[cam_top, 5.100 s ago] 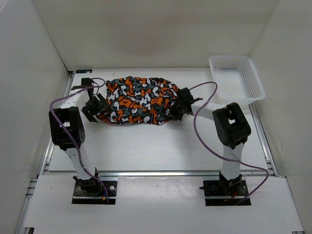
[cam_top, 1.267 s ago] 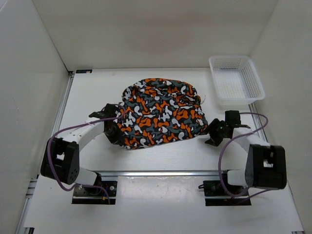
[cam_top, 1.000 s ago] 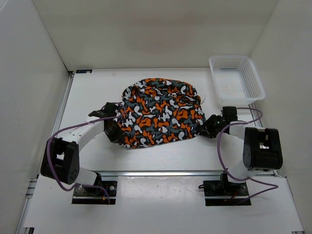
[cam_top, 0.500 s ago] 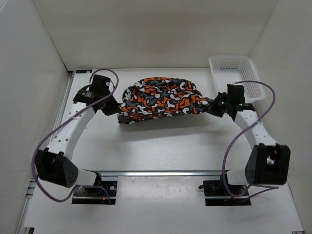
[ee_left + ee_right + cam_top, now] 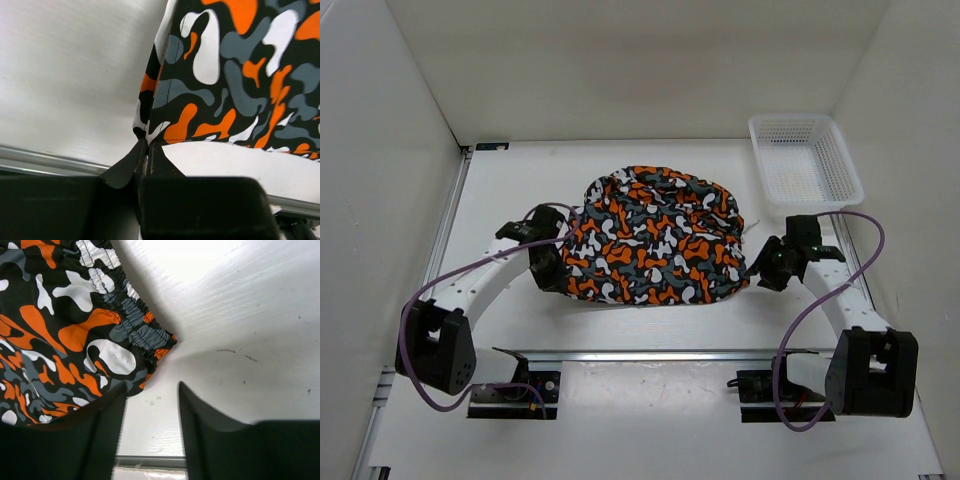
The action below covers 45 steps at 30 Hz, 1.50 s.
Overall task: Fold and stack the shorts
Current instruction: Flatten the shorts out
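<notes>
The camouflage-print shorts (image 5: 655,240) lie spread on the white table in the top view. My left gripper (image 5: 560,272) is at their left lower edge. In the left wrist view my left gripper (image 5: 146,145) is shut on a corner of the shorts (image 5: 235,80), the cloth hem pinched between its fingertips. My right gripper (image 5: 765,272) sits just right of the shorts. In the right wrist view my right gripper (image 5: 150,390) stands open with bare table between its fingers, and the elastic waistband of the shorts (image 5: 75,330) lies just ahead and to the left, apart from it.
A white mesh basket (image 5: 805,165) stands at the back right corner. White walls close in the table on three sides. A metal rail (image 5: 650,354) runs along the table's near edge.
Half a second ago both grippers held the shorts raised and stretched near the back. Now the shorts lie spread lower on the table, and the right gripper has let go and opened.
</notes>
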{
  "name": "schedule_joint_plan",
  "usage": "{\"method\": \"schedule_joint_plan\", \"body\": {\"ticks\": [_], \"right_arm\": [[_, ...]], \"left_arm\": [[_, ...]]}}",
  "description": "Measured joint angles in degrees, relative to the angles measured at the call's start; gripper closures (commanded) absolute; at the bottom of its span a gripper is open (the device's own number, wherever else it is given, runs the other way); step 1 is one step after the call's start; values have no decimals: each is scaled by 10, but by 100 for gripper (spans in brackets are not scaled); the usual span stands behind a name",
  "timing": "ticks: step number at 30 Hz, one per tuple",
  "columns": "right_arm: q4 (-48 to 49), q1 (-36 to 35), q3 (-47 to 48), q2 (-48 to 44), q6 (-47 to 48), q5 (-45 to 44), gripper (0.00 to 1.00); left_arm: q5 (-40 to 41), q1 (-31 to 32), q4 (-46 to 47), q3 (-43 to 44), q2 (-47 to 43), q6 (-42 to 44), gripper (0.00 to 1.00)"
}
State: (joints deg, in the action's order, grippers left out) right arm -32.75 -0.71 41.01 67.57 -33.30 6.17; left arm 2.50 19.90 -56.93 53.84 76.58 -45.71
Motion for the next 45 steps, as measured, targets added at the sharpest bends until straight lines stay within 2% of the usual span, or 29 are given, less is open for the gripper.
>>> {"method": "schedule_joint_plan", "body": {"ticks": [1,6,12,16,18,19,20,22,25,30,34,37,40,45], "right_arm": [[0,0,0,0,-3,-2,47],[34,0,-41,-11,-17,16,33],[99,0,-102,18,-53,65,34],[162,-7,-109,49,-75,85,49],[191,-23,-104,71,-86,77,74],[199,-29,-100,84,-89,68,96],[198,-37,-89,99,-95,59,100],[183,-43,-57,114,-97,40,100],[135,-44,37,110,-86,8,100],[57,-50,261,72,-43,-4,100],[4,-59,407,31,-7,20,100],[-38,-64,493,0,10,47,100],[-77,-66,565,-30,25,67,100],[-145,-66,662,-78,46,93,100]], "left_arm": [[2,0,3,0,-3,0,90],[7,0,6,1,-15,-2,90],[10,0,6,6,-15,-2,90],[11,0,6,14,-15,-2,90],[12,0,5,19,-15,-2,90],[12,0,4,23,-15,-2,90],[12,0,2,30,-15,-2,90],[17,0,-14,55,-12,0,90],[33,-4,-45,151,-3,8,90],[28,-60,-87,407,16,41,90],[8,-102,-115,636,45,59,90],[-16,-128,-138,760,48,63,90],[-28,-141,-148,814,18,61,90],[-33,-143,-147,826,-70,53,90]]}}
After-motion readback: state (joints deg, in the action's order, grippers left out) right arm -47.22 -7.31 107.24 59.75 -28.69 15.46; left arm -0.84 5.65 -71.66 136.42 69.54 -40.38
